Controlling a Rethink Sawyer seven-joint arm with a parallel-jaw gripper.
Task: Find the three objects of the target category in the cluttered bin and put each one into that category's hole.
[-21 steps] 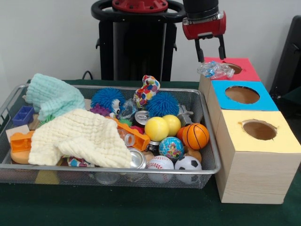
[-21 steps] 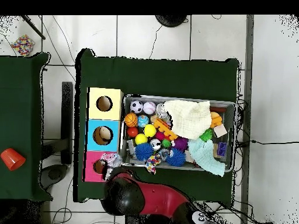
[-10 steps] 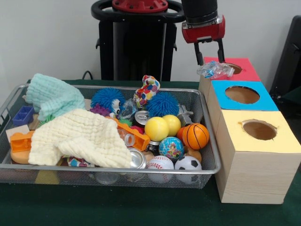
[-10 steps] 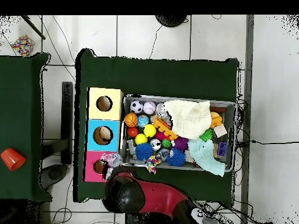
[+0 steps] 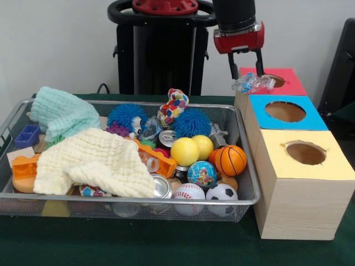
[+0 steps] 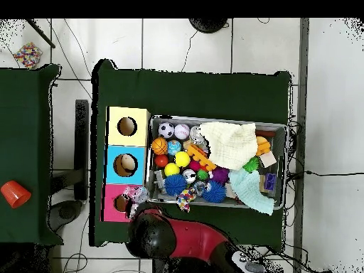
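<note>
Gripper [image 5: 246, 65] open, above crumpled plastic [image 5: 253, 83]

The cream towel [image 5: 91, 160] covers whatever's under it in the bin [image 5: 16, 194], and the arm [image 5: 236, 14] gets cropped up top.

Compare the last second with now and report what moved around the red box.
The gripper lowered a little, its open fingers empty above the crumpled clear plastic wrapper. That wrapper lies in the same spot on the red box, at the edge of its hole. The wire bin and its clutter are unchanged.
</note>
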